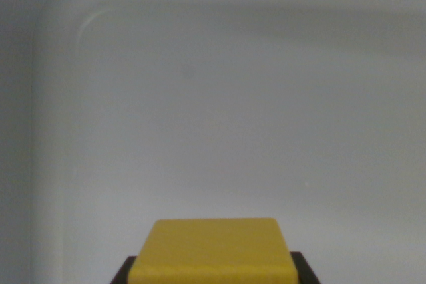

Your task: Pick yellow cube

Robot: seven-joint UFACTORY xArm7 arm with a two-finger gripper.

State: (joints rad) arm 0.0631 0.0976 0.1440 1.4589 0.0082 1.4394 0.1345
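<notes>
At the near edge of the wrist view, low and centred, sits the yellow cube [213,251], only its top face and upper edges showing. Dark fingers [301,269] flank it: a black sliver shows at each lower corner, one on the wrist view's left, one on the right, right up against the cube's sides. They look closed on it or nearly so, though actual contact lies below the frame edge and I cannot be sure of it.

By its look the cube is a rigid block, probably light, with a smooth matte face and softly rounded corners. It should not deform or break under a firm squeeze; the smooth sides might slip if the pinch is weak or off-centre. Opposite flat side faces, taken squarely at mid-height, seem the best hold.

Beyond it spreads a pale grey-white surface [219,118], plain and faintly glossy, with a raised rounded rim [50,38] curving across the far left corner, like a tray or tub.
</notes>
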